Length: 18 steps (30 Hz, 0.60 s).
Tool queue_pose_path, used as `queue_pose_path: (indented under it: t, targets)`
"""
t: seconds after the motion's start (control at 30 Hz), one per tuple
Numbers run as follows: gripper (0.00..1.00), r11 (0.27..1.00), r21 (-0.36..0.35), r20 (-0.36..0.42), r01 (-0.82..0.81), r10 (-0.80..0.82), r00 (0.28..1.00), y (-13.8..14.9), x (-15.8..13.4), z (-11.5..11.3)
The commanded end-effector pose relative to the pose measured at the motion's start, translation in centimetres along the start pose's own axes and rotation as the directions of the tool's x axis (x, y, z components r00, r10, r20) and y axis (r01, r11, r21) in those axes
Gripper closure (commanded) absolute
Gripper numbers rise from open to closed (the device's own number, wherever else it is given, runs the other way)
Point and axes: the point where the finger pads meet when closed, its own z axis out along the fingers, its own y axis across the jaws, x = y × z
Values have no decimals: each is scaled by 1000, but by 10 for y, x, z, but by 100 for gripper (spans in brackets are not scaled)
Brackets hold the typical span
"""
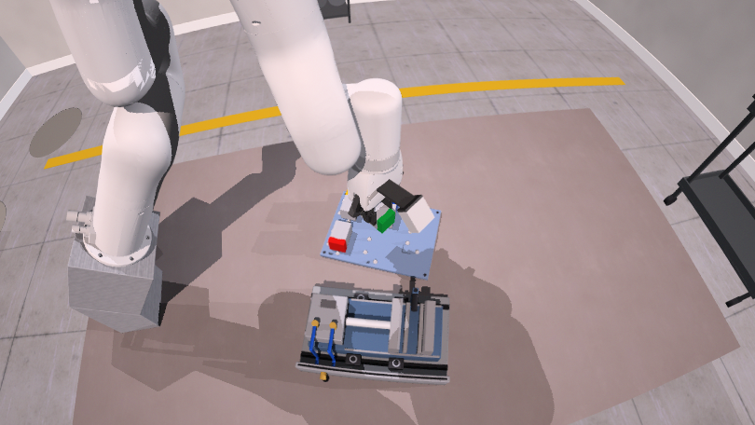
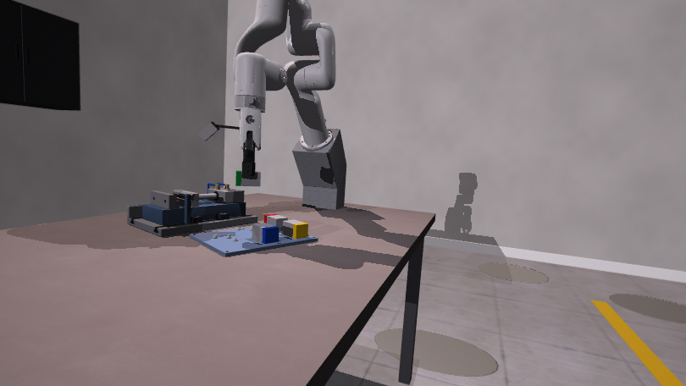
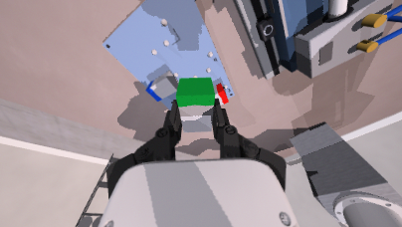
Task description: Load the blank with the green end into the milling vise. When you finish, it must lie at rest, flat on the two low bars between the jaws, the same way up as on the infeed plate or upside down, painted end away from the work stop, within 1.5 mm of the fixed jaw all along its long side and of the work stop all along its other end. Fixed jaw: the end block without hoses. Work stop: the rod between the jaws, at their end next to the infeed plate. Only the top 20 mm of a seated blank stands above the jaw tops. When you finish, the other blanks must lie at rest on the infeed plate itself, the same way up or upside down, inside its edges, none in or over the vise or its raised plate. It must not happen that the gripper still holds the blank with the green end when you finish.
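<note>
- Top: gripper (image 1: 371, 215) clamped on the green blank (image 1: 386, 219), held over the infeed plate (image 1: 412, 248). Red blank (image 1: 339, 237) lies on the plate; vise (image 1: 377, 330) just beside it.
- Exterior: green blank (image 2: 246, 178) hangs well above the table (image 2: 144, 297), up over the infeed plate; blue (image 2: 267, 234), yellow (image 2: 296, 228) blanks on plate.
- Wrist: fingers pinch the blank's grey body, green end (image 3: 195, 92) pointing outward.

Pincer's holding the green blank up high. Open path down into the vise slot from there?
Probably yes. The pincer grips the green-ended blank well above the infeed plate; nothing shows between the vise jaws, though the work stop stands at the near end.
</note>
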Motion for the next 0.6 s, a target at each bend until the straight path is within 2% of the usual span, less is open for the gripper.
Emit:
queue_pose_path:
  t: [0.0,0.07,0.3,0.57]
  targets:
    - [100,994,1,-5,-105,105,994,-1,1,-1]
    - [100,989,2,-5,-151,151,989,-1,1,-1]
    - [100,989,2,-5,-151,151,989,-1,1,-1]
    - [100,947,4,-2,-321,321,947,-1,1,-1]
